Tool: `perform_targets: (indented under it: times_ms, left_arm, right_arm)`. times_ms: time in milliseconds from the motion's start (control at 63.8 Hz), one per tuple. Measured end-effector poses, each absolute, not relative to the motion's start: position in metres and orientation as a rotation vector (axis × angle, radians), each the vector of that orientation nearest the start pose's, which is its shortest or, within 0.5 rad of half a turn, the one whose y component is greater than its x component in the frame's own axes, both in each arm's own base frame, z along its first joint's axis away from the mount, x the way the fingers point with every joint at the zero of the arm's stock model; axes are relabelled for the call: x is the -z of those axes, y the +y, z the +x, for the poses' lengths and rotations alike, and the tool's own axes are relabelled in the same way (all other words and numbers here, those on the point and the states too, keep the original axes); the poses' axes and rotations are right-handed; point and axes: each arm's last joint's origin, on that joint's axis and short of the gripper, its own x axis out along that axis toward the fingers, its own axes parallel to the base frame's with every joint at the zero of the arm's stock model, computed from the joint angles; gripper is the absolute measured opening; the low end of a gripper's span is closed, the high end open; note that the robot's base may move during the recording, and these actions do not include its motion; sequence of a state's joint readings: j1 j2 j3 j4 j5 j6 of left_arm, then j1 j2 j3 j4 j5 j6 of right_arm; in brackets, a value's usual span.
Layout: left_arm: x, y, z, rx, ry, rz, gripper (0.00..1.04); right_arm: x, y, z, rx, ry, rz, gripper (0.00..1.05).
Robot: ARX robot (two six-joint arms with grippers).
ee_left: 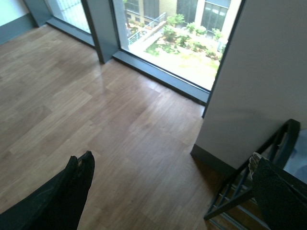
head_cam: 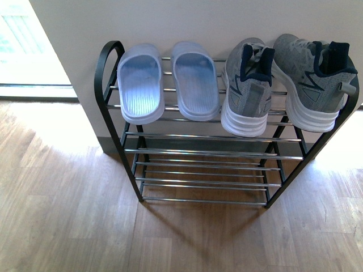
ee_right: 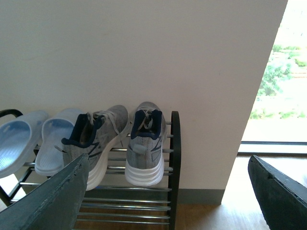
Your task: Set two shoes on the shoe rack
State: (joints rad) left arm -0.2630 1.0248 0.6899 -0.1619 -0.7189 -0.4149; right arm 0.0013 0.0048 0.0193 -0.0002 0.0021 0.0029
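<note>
I see both grey sneakers (head_cam: 283, 79) and both pale blue slippers (head_cam: 170, 82) resting on the shoe rack's (head_cam: 204, 153) top tier. My left gripper (ee_left: 168, 191) and right gripper (ee_right: 168, 191) have released, empty fingers. I judge placing done; next, just keep clear

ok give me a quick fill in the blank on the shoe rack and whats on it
1. All four shoes sit on the ____ tier of the shoe rack.
2. In the front view, the pale blue slippers lie to the ____ of the grey sneakers.
3. The tiers below hold ____ shoes.
4. The rack stands against a ____.

Missing words: top; left; no; wall
</note>
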Motion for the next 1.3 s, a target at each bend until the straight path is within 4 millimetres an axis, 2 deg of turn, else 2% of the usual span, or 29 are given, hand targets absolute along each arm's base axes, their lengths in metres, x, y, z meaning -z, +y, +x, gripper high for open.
perform_targets:
  times_ms: [188, 361, 408, 439, 502, 612, 800, 1019, 1301]
  left_arm:
    - [-0.259, -0.022, 0.155, -0.614, 0.269, -0.197, 0.95]
    - [-0.259, -0.018, 0.145, -0.585, 0.235, -0.229, 0.94]
    - [-0.248, -0.014, 0.145, -0.313, 0.146, -0.259, 0.82]
    - [-0.240, -0.013, 0.142, -0.152, 0.077, -0.191, 0.73]
    - [-0.234, -0.013, 0.137, -0.021, 0.009, -0.117, 0.60]
    - [-0.218, -0.004, 0.131, 0.021, 0.004, -0.037, 0.35]
    - [-0.202, -0.001, 0.124, 0.005, 0.006, -0.018, 0.01]
    - [-0.187, 0.000, 0.116, 0.003, -0.002, -0.012, 0.01]
    - [-0.180, 0.000, 0.111, 0.003, -0.004, -0.011, 0.01]
  right_arm:
    - [-0.170, 0.000, 0.097, 0.001, -0.014, 0.003, 0.96]
    - [-0.170, 0.000, 0.097, 0.001, -0.014, 0.003, 0.96]
    - [-0.170, 0.000, 0.097, 0.001, -0.014, 0.003, 0.96]
    - [-0.170, 0.000, 0.097, 0.002, -0.014, 0.003, 0.96]
    - [-0.170, 0.000, 0.097, 0.001, -0.014, 0.003, 0.96]
    - [-0.170, 0.000, 0.097, 0.000, -0.014, 0.003, 0.96]
    - [-0.170, 0.000, 0.097, 0.000, -0.014, 0.003, 0.96]
    - [-0.170, 0.000, 0.097, 0.001, -0.014, 0.003, 0.96]
    - [-0.170, 0.000, 0.097, 0.001, -0.014, 0.003, 0.96]
